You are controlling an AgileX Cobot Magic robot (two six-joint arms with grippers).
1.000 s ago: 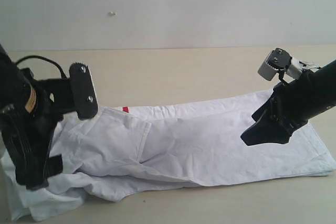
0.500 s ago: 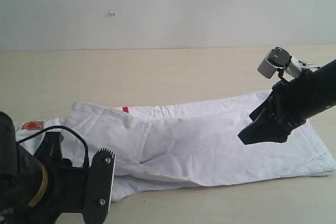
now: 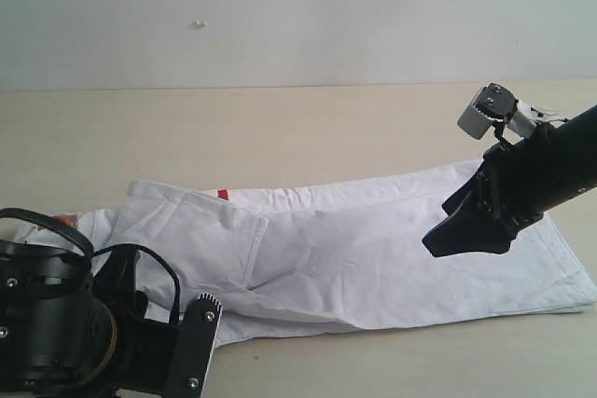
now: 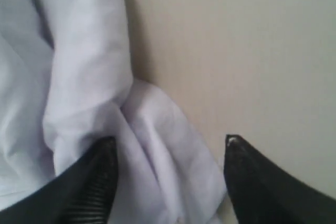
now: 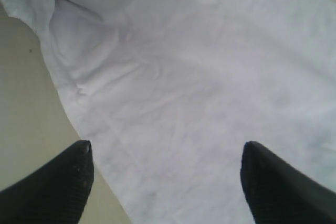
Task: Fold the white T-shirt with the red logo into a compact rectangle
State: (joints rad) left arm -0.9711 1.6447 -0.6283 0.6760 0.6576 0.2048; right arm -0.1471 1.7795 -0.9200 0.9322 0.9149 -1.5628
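The white T-shirt (image 3: 373,249) lies folded lengthwise in a long band across the table. Only a small sliver of the red logo (image 3: 222,195) peeks out at a fold, and a bit of the orange neck tag (image 3: 65,220) shows at the left end. My left gripper (image 4: 169,141) is open and low, with a bunched corner of the shirt (image 4: 157,145) between its fingers. Its arm (image 3: 56,323) hides the shirt's near left part. My right gripper (image 3: 462,235) hovers open over the flat right part of the shirt (image 5: 199,77), holding nothing.
The beige table (image 3: 280,128) extends behind the shirt to a pale wall (image 3: 298,16). Bare tabletop (image 4: 252,51) lies beside the bunched corner, and more table (image 5: 21,108) borders the shirt's edge under the right gripper.
My left arm has dropped from above the shirt's left end down to the near left corner. The bunched left part of the shirt lies no flatter. The right arm has hardly moved.
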